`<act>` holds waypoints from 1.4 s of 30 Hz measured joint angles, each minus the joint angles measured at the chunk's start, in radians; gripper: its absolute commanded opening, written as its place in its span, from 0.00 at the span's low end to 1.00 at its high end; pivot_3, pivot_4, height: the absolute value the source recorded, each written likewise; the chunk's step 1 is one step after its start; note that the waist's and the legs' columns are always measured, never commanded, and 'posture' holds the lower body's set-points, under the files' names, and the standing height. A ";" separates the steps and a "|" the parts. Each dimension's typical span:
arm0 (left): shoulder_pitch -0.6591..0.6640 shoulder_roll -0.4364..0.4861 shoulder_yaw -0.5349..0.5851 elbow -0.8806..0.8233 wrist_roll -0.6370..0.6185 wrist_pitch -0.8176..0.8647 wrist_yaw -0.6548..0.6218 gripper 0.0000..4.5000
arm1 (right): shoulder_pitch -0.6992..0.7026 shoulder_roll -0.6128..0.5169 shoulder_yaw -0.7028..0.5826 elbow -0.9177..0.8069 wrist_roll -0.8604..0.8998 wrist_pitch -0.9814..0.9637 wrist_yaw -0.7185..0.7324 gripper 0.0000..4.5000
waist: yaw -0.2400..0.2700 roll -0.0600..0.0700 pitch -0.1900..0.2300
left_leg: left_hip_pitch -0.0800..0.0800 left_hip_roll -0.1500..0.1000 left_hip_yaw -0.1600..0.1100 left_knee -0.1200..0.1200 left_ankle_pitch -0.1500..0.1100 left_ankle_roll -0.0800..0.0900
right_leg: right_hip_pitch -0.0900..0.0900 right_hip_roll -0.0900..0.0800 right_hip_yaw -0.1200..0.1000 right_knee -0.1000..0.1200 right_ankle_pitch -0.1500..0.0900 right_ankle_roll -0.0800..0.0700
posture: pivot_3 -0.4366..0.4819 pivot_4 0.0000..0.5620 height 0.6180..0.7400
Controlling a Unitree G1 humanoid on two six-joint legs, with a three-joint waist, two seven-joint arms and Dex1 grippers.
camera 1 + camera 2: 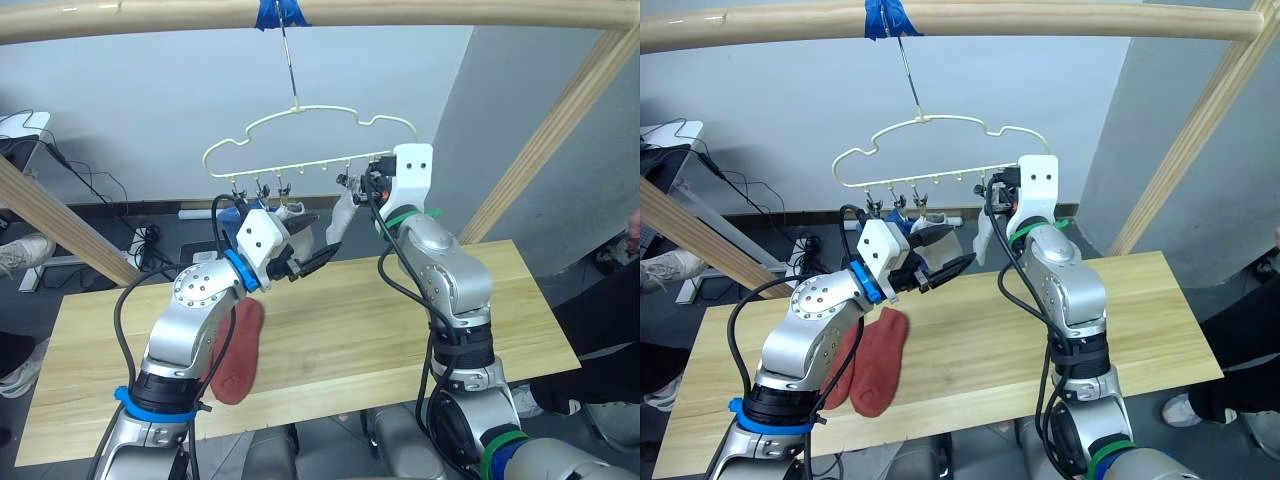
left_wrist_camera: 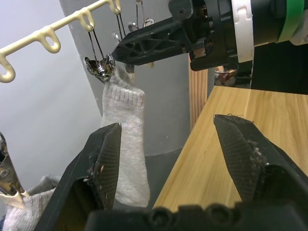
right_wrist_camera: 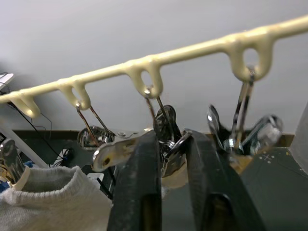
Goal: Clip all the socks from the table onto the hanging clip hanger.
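Note:
The pale yellow clip hanger (image 1: pixel 310 150) hangs from the wooden pole. My right gripper (image 3: pixel 171 137) is raised to its clip row and is shut on a metal clip (image 3: pixel 166 126). From that clip hangs a light grey sock (image 2: pixel 124 120). My left gripper (image 2: pixel 167 124) is open just below and in front of this sock, with nothing between its fingers. Another grey sock (image 3: pixel 48 197) and a blue sock (image 1: pixel 230 214) hang from clips further left. Two rust-red socks (image 1: pixel 880 360) lie on the table (image 1: pixel 970 330) under my left arm.
Thick wooden poles (image 1: pixel 540 150) frame the table on both sides and across the top. A person's dark-clad leg (image 1: pixel 1250 340) is at the table's right end. Cables lie on the floor behind the table.

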 measured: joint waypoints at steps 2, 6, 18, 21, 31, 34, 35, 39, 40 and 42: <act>0.000 0.000 0.000 0.000 0.000 0.000 0.001 0.75 | -0.001 -0.003 0.001 0.000 0.000 -0.005 0.002 0.08 | 0.000 0.000 0.000 | 0.000 0.000 0.000 0.000 0.000 0.000 | 0.000 0.000 0.000 0.000 0.000 0.000 | 0.26 0.37 1.00; 0.000 0.000 0.000 0.000 0.001 0.000 0.002 0.75 | -0.001 -0.009 0.002 0.002 0.000 -0.013 0.009 0.08 | 0.000 0.000 0.000 | 0.000 0.000 0.000 0.000 0.000 0.000 | 0.000 0.000 0.000 0.000 0.000 0.000 | 0.26 0.37 1.00; 0.000 0.000 0.000 0.000 0.002 0.000 0.001 0.75 | 0.005 -0.030 0.033 0.003 -0.002 -0.019 0.019 0.39 | 0.000 0.000 0.000 | 0.000 0.000 0.000 0.000 0.000 0.000 | 0.000 0.000 0.000 0.000 0.000 0.000 | 0.26 0.37 1.00; 0.000 0.000 0.000 0.000 0.003 0.000 0.001 0.75 | 0.008 -0.039 0.040 0.003 -0.003 -0.019 0.020 0.64 | 0.000 0.000 0.000 | 0.000 0.000 0.000 0.000 0.000 0.000 | 0.000 0.000 0.000 0.000 0.000 0.000 | 0.26 0.37 1.00; 0.022 0.008 0.000 0.000 0.003 0.000 -0.012 0.75 | 0.065 -0.125 0.096 -0.056 -0.020 0.003 0.067 0.71 | 0.000 0.000 0.000 | 0.000 0.000 0.000 0.000 0.000 0.000 | 0.000 0.000 0.000 0.000 0.000 0.000 | 0.26 0.36 1.00; 0.025 0.009 0.000 0.000 0.003 -0.002 -0.017 0.75 | 0.083 -0.143 0.109 -0.087 -0.023 0.008 0.084 0.71 | 0.000 0.000 0.000 | 0.000 0.000 0.000 0.000 0.000 0.000 | 0.000 0.000 0.000 0.000 0.000 0.001 | 0.26 0.36 1.00; 0.027 0.009 0.000 0.000 0.004 -0.002 -0.017 0.75 | 0.086 -0.144 0.109 -0.092 -0.023 0.009 0.086 0.71 | 0.000 0.000 0.000 | 0.000 0.000 0.000 0.000 0.000 0.000 | 0.000 0.000 0.000 0.000 0.000 0.001 | 0.26 0.36 1.00; 0.032 0.009 0.000 0.000 0.006 -0.003 -0.018 0.75 | 0.086 -0.146 0.118 -0.093 -0.028 0.005 0.101 0.71 | 0.000 0.000 0.000 | 0.000 0.000 0.000 0.000 0.000 0.000 | 0.000 0.000 0.000 0.000 0.000 0.001 | 0.26 0.36 1.00; 0.032 0.009 0.000 0.000 0.006 -0.004 -0.018 0.75 | 0.086 -0.145 0.121 -0.092 -0.031 0.004 0.102 0.71 | 0.000 0.000 0.000 | 0.000 0.000 0.000 0.000 0.000 0.000 | 0.000 0.000 0.000 0.000 0.000 0.001 | 0.26 0.36 1.00; 0.032 0.009 0.000 0.000 0.007 -0.004 -0.018 0.75 | 0.085 -0.142 0.126 -0.090 -0.036 -0.002 0.103 0.71 | 0.000 0.000 0.000 | 0.000 0.000 0.000 0.000 0.000 0.000 | 0.000 0.000 0.000 0.000 0.000 0.001 | 0.26 0.36 1.00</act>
